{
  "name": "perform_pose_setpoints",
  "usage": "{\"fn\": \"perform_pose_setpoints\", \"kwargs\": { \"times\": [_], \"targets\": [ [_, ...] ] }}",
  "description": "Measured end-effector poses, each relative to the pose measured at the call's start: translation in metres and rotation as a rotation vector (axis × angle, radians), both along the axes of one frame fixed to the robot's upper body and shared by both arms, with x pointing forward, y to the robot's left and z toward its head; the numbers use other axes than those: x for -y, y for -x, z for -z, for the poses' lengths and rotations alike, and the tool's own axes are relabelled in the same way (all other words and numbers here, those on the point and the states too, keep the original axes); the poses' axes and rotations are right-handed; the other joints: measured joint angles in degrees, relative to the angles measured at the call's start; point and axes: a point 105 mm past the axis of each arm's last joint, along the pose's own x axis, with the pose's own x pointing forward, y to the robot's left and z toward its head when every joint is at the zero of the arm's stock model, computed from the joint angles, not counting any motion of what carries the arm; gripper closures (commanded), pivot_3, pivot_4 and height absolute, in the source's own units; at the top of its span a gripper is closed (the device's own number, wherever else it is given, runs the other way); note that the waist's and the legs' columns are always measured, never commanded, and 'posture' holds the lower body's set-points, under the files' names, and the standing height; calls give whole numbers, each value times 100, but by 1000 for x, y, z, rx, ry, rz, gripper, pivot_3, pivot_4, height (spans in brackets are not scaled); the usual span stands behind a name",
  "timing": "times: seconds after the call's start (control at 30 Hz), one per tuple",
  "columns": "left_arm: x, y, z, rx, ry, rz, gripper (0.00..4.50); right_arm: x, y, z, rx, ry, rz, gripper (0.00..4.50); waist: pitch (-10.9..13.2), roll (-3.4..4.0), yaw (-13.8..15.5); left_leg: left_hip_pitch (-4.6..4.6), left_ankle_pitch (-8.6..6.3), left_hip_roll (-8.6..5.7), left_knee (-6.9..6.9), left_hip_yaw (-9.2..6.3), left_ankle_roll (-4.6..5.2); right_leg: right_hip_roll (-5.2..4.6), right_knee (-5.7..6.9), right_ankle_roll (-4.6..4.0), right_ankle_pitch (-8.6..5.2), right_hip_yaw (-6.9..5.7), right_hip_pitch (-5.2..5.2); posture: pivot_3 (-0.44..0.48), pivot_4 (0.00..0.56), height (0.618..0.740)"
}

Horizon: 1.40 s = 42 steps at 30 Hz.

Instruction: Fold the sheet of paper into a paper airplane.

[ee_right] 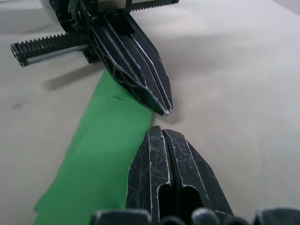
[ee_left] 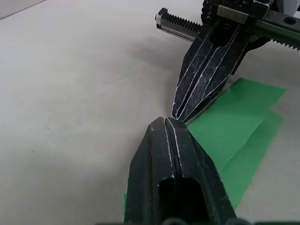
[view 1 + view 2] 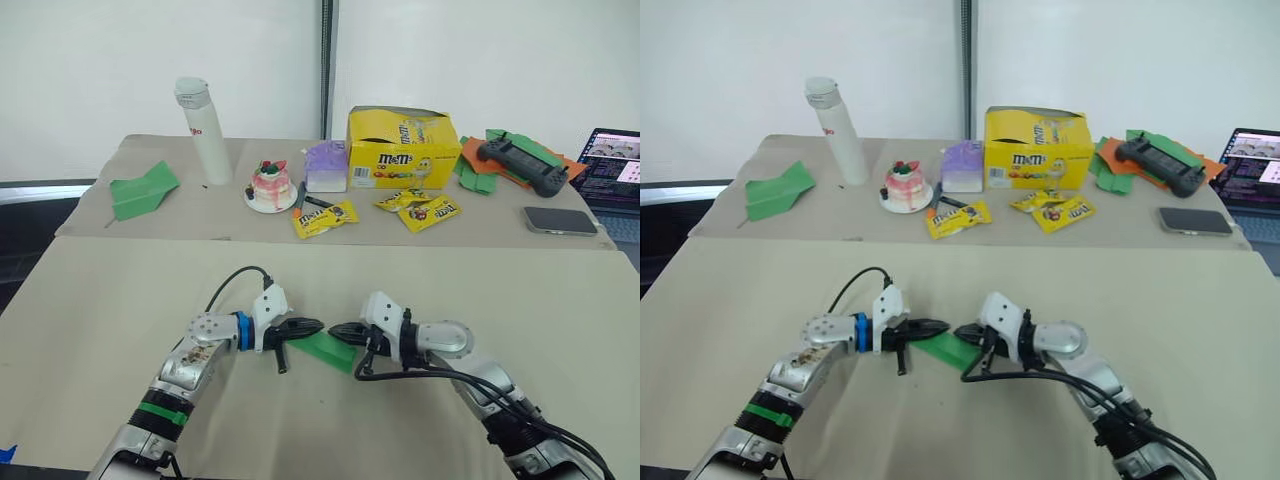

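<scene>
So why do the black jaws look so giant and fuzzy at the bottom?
In the left wrist view the left gripper sits right by the lens, so its base blurs; same for the right gripper in the right wrist view. The green paper stays sharp, with soft shadows.

Far table (image 3: 150, 222): draped in beige cloth — it carries everything below.
Bottle (image 3: 203, 130): white, upright, tall.
Green paper plane (image 3: 143, 189): apart, beside the bottle.
Toy cake (image 3: 270, 186): on a small plate.
Purple box (image 3: 326, 166): just beside the yellow M&M's box (image 3: 402, 148).
Candy packets (image 3: 325, 216): yellow, in front of the box.
Game controller (image 3: 521, 163): black — atop green-and-orange paper shapes (image 3: 478, 175).
Phone (image 3: 559, 220): flat, near the laptop (image 3: 612, 166).
</scene>
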Motion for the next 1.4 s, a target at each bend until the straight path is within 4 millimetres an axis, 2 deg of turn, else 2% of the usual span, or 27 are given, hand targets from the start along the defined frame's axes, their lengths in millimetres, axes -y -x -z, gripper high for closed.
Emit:
{"fn": "perform_pose_setpoints", "kwargs": {
  "times": [0.3, 0.53, 0.7, 0.8, 1.03, 1.2, 1.4],
  "targets": [
    [1, 3, 1, -9, 0, -2, 4500, -3, -2, -2, 34, -10, -11, 4478, 0, -1, -5, -4, 0, 1, 0, 0, 0, 0, -1, 1, 0, 0, -4, 0, 150, 740],
    [1, 4, 2, -13, -1, -3, 4500, -6, 3, -16, 65, -39, -62, 4478, 0, -1, -6, -5, 0, 0, -1, 0, 0, -1, -2, 1, -1, 0, -5, 0, 150, 740],
    [2, 2, 1, -10, 2, -3, 4500, -7, 4, -13, 53, -26, -72, 4478, 0, -1, -6, -5, 0, 0, -1, 0, 0, -1, -3, 1, -1, 0, -5, 0, 150, 740],
    [3, 3, 2, -14, 5, -7, 4500, -9, 4, -2, 26, -1, -69, 4478, 0, -1, -5, -5, 0, -1, -1, 0, 0, -1, -3, 1, -1, 0, -5, 0, 150, 740],
    [1, 4, 4, -30, 4, -18, 4500, -9, 3, 2, 29, 25, -86, 4478, -4, 0, -7, -1, 0, 0, -2, 0, 0, -1, -4, 1, -1, 0, -1, 0, 150, 740],
    [2, 3, 3, -28, 5, -20, 4500, 1, 10, 4, 12, 41, -96, 4478, -8, 1, 10, -1, -1, -1, -3, 0, 0, -2, -14, 2, -1, -1, 4, 0, 150, 740],
    [4, 2, 4, -31, 9, -17, 4500, 29, 26, 10, -26, 54, -58, 4478, -14, -1, 34, 0, -1, -2, -4, 0, 0, -4, -23, 3, -2, -3, 13, 0, 150, 740]
  ]
}}
